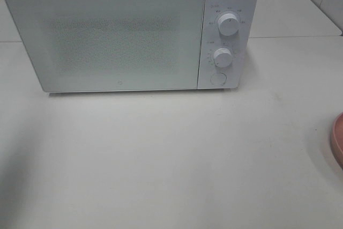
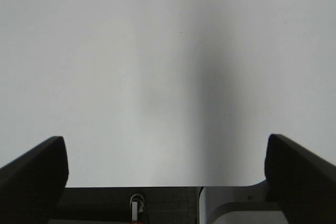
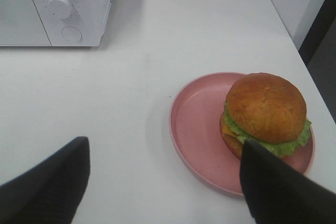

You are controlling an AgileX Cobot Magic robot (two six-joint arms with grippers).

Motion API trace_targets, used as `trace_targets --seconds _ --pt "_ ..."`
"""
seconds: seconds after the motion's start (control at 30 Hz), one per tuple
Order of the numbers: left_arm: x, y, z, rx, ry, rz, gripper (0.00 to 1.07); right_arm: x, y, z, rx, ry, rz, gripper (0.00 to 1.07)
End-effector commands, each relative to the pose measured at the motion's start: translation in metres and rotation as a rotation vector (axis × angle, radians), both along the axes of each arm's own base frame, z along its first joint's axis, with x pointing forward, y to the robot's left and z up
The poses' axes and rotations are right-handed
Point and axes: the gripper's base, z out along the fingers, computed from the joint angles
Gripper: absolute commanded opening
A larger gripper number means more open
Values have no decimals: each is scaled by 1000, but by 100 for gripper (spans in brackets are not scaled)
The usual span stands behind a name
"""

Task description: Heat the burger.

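Right gripper jaws wide, empty; burger on pink plate at its 2 o'clock, near. Left gripper also wide over bare table, farther; microwave door closed

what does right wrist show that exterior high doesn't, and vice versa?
Only the right wrist view shows the burger sitting toward one side of the pink plate, and the right hand, open with nothing between its fingers.

Only the exterior high view shows the whole microwave: door closed, upper knob above the lower one, round button underneath. The burger and both hands are out of frame there.

Both share the white table, the microwave's lower knob and button, and the plate, though exterior high catches only a sliver of its rim at the frame's right edge.
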Motion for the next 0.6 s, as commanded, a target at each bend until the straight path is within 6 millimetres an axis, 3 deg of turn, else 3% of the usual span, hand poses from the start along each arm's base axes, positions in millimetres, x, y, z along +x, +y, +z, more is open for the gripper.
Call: trace_targets --seconds 0.03,0.23,0.4,0.5,0.6 --pt "-16 5 4 -13 -15 21 94 -4 0 0 -1 -32 -6 76" --pt "-40 6 -11 -12 -49 11 94 -4 0 0 -1 -32 -6 76" --pt "-78 6 -38 -18 -95 -1 94 -4 0 0 -1 -32 -6 76" --pt "-83 6 -41 -29 -106 -1 94 -4 0 0 -1 -32 -6 76" --pt "-101 5 -51 -30 -165 -28 94 -4 0 0 -1 -32 -6 76"
